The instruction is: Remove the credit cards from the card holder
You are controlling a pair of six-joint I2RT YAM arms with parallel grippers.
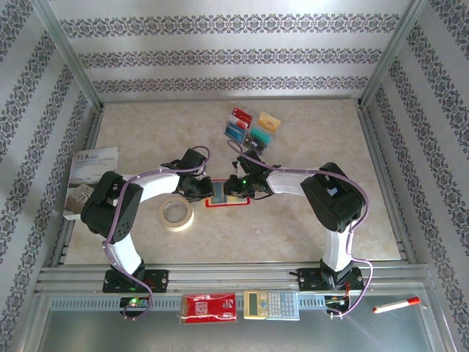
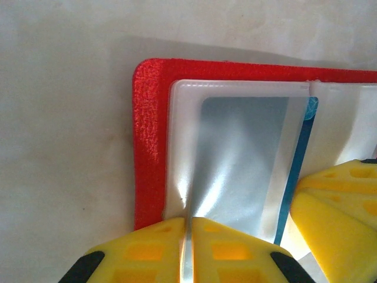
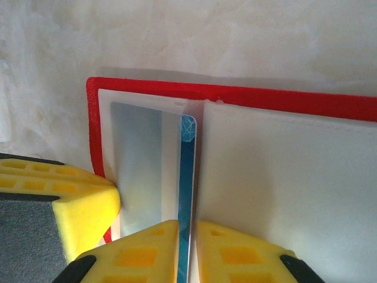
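**Two grippers at once**

The red square folding card holder (image 1: 219, 200) lies open on the beige table (image 1: 308, 220). My right gripper (image 3: 187, 239) is still part open around a thin blue plastic card (image 3: 187, 171) at its fold. My left gripper (image 2: 189, 236) is pinched onto the greyish clear pocket (image 2: 235, 159). Four loose cards (image 1: 253, 128) lie farther back, close together.

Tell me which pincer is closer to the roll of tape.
Left. The left pincer sits just beyond and to the right of the tape roll, pinching a clear pocket of the card holder. The right pincer is farther, across the holder, still part open around the blue card.
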